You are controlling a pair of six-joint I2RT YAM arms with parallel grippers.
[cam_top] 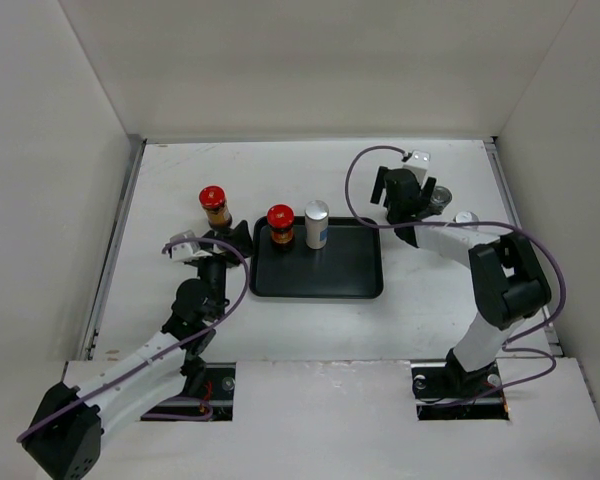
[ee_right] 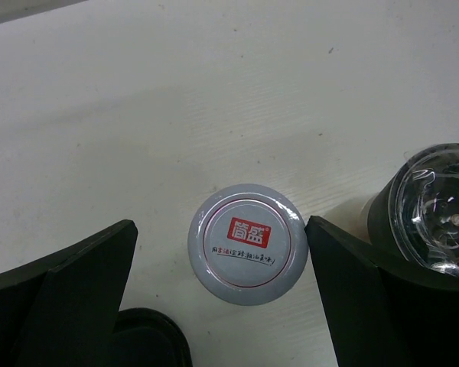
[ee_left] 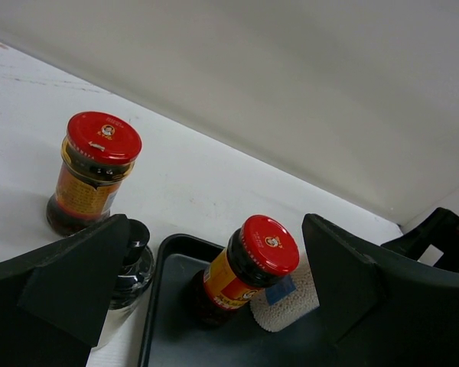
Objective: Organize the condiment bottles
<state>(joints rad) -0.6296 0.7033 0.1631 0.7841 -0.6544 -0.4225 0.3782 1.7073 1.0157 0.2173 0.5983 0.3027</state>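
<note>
Condiment bottles (cam_top: pixel 280 225) stand in two groups on a white table (cam_top: pixel 180 170). A glossy red-capped jar (ee_left: pixel 252 267) with a yellow-orange label shares the flat black tray (cam_top: pixel 350 280) with a silver-lidded jar (cam_top: pixel 317 224). A second red-capped jar (cam_top: pixel 213 205) stands on the table left of the tray.

Only the left wrist view shows a dark-lidded glass jar (ee_left: pixel 130 264) just outside the tray's rim. There the left gripper (ee_left: pixel 214 229) is spread wide and empty.

Only the right wrist view shows a round grey lid (ee_right: pixel 247 245) between the right gripper's (ee_right: pixel 219 223) widely parted jaws. It bears white Chinese characters on a red square above script too small to read. A clear-topped dark jar (ee_right: pixel 436 210) stands beside it.
</note>
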